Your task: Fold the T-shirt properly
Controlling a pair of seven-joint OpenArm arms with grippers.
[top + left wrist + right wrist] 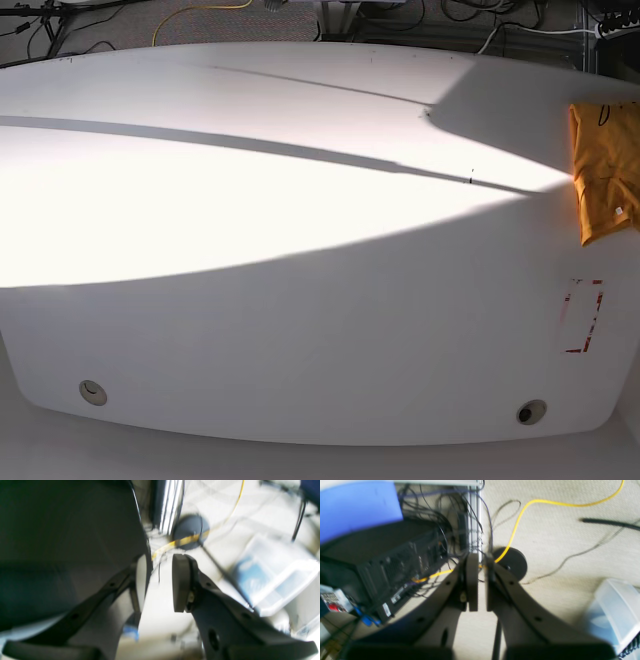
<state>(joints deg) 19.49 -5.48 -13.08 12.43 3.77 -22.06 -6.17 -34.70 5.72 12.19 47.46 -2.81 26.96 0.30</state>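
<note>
Looking down past the left hand [160, 582], the left wrist view is blurred: its pads are spread with nothing between them, over pale floor with a dark disc [190, 531], a yellow cable [175, 543] and a clear bin [277, 572] to the right. In the right wrist view, the right hand [482, 582] has its pads nearly pressed together, a narrow gap left, holding nothing, above carpet, the cable [520, 517] and a black box [382, 567] at left. In the base view, the shirt [605, 170] lies at the far right edge of the white surface [300, 250], partly cut off by the frame; neither arm shows there.
</note>
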